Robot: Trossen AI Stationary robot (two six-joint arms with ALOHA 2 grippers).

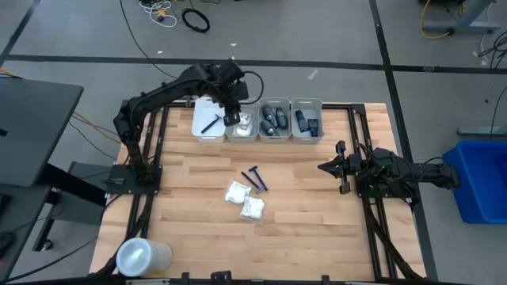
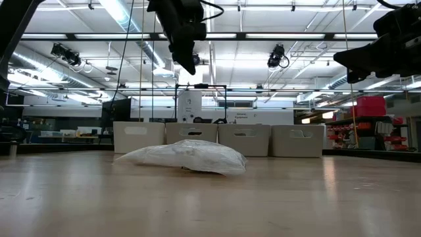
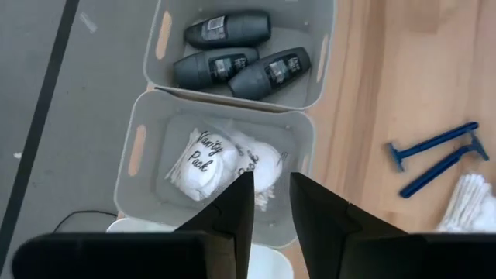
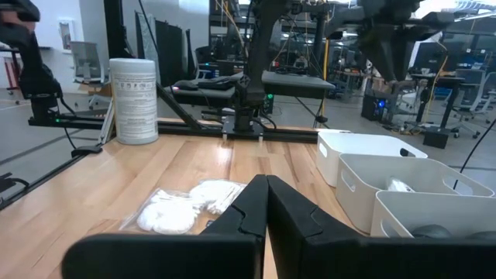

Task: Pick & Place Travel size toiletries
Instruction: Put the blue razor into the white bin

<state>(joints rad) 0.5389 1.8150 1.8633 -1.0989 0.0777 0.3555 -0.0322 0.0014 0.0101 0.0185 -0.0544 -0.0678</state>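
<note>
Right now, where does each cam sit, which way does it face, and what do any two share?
High: overhead, straight down on the table; both arms show, left gripper over the bins, right gripper parked at the right side.
Low: table height, level toward the bin row; arms hang in from above.
Left wrist: looks down past its own fingers into the packet bin.
Right wrist: looks level across the table past its shut fingers.
Shared: high and left wrist both show the two blue razors.

light: bright, even – ceiling strips | shadows: soft | foreground: blurred
</note>
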